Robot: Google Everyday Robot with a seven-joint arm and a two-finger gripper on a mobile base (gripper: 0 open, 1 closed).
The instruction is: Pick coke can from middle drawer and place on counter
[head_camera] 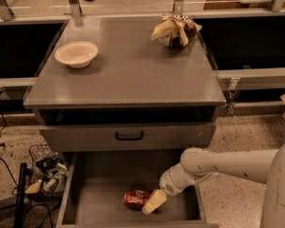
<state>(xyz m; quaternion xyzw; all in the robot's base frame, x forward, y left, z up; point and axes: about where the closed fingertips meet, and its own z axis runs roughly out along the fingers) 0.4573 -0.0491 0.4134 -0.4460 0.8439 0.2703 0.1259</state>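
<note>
The coke can (136,198) lies on its side on the floor of the open middle drawer (99,186), near its front and just right of centre. My gripper (153,202) reaches down into the drawer from the right, at the can's right end and touching or nearly touching it. The white arm (228,163) comes in from the right edge of the view. The grey counter (133,75) is above the drawer, with a bare middle.
A white bowl (76,54) sits at the counter's left and a tan and brown snack bag (175,30) at its back right. A shut grey drawer front with a black handle (129,136) overhangs the open drawer. A wire basket of clutter (45,172) stands on the floor at left.
</note>
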